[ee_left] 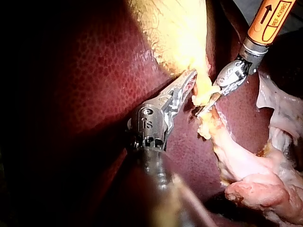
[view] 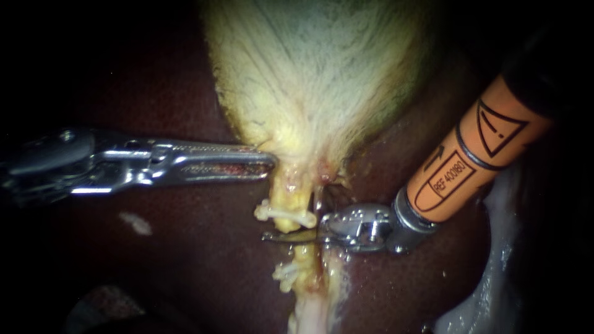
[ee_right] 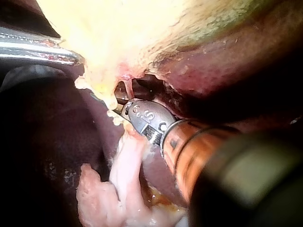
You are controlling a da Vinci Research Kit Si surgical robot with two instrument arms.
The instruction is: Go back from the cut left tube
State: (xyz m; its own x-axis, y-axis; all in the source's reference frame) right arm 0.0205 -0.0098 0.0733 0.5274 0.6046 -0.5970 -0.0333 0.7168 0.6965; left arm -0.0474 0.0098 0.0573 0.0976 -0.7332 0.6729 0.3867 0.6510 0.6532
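The yellow-white gallbladder (view: pixel 315 74) hangs down the middle over the dark red liver (view: pixel 185 260). My left instrument (view: pixel 267 162) comes in level from the left, its long jaws shut on the gallbladder's neck. Below the neck runs the yellow left tube (view: pixel 291 195), with a white clip (view: pixel 286 213) on its upper stump and another clip (view: pixel 286 273) lower down. Between the two clips the tube is parted. My right instrument (view: pixel 281 236) lies across that gap, its thin blades shut and pointing left. The left wrist view shows those blades (ee_left: pixel 204 108) just under the stump.
The right instrument's orange shaft (view: pixel 470 161) slants in from the upper right. Pale wet tissue (view: pixel 495 278) runs down the right edge. The tube's pale lower part (view: pixel 309 312) leads off the bottom. A small pale fleck (view: pixel 135 222) sits on the liver.
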